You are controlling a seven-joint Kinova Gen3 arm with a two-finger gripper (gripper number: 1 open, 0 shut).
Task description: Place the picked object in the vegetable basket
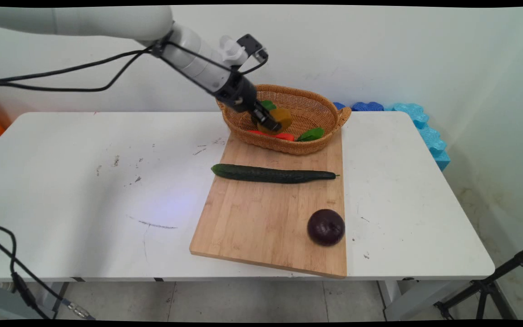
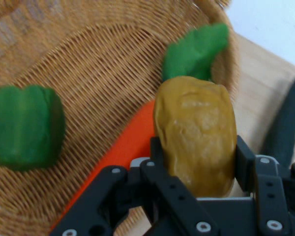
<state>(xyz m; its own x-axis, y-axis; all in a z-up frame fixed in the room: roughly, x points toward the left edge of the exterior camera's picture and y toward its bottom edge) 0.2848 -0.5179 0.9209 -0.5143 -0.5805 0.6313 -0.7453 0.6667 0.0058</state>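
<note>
From up above, my gripper is over the woven basket, which sits on the far end of the wooden board. My jaws are clamped on a brown potato, held just above the inside of the basket. Under it in the basket I see something red and a green leafy bit. On the board near the basket lies a long cucumber, and a dark purple onion sits well apart at the near corner. From my hand camera, the potato stands tall between my fingers, one on each side. Below it are a long orange carrot, a green pepper and a green leafy top. I think the lumpy potato could slip or twist, because I hold only its lower part
</note>
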